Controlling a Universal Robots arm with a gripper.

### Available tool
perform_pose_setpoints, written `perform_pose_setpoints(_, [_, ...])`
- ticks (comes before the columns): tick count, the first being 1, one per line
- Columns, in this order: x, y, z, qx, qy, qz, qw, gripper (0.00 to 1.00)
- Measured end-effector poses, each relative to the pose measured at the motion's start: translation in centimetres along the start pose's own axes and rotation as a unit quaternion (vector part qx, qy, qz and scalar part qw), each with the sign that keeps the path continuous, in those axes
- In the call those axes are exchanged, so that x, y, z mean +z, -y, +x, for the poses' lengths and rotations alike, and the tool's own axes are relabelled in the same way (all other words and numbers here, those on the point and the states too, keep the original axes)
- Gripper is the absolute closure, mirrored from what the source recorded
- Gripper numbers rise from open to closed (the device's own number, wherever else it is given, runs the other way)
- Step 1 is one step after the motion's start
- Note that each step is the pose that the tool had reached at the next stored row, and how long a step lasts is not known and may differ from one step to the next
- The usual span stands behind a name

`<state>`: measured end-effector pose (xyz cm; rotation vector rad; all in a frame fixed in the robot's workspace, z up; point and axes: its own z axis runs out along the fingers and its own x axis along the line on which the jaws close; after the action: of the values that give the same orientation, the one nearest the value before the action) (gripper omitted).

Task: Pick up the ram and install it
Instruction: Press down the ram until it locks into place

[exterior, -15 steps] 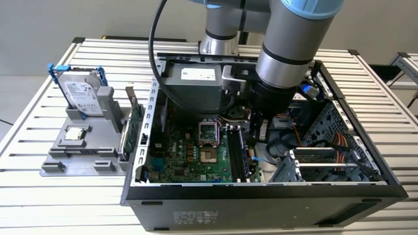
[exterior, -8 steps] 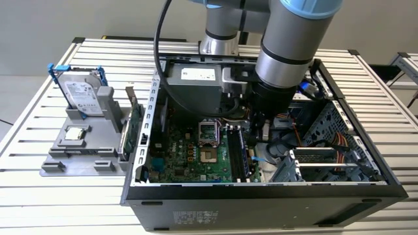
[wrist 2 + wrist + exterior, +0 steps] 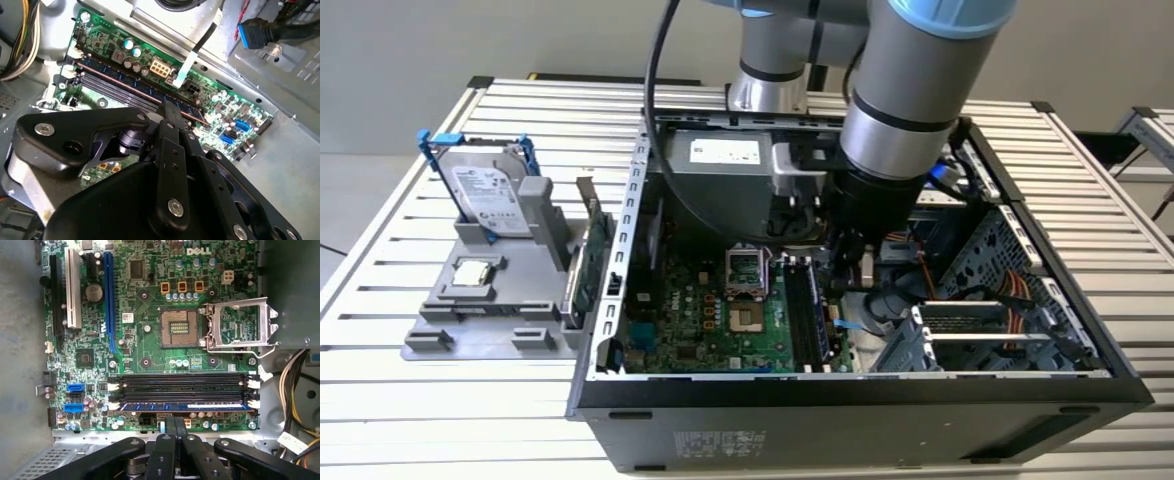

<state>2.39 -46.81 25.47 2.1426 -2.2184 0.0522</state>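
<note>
Inside the open computer case (image 3: pixel 640 200), the tool (image 3: pixel 175 427), fingers pressed together and empty, hovers just beside the ram (image 3: pixel 182 406), already seated in the motherboard's (image 3: pixel 150 345) outermost slot, lower centre of frame.

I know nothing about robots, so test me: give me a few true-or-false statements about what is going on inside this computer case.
1. The ram is sitting in a motherboard slot. True.
2. The end effector is holding the hard drive. False: the hard drive stands in a grey holder outside the case.
3. The end effector is inside the open computer case, right beside the ram. True.
4. The processor socket has a cooler mounted on it. False: it is bare.
5. All the memory slots are filled. False: the slots next to the ram look empty.
</note>
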Motion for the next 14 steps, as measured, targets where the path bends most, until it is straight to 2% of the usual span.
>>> perform_pose_setpoints(7, [0.04,-0.33,-0.25,-0.025,-0.0004,0.0016,0.9997,1.0])
perform_pose_setpoints(12, [0.06,-0.64,-1.64,-0.027,-0.0006,0.0018,0.9996,1.0])
perform_pose_setpoints(14, [0.05,-0.65,-1.95,-0.028,-0.0006,0.0018,0.9996,1.0])
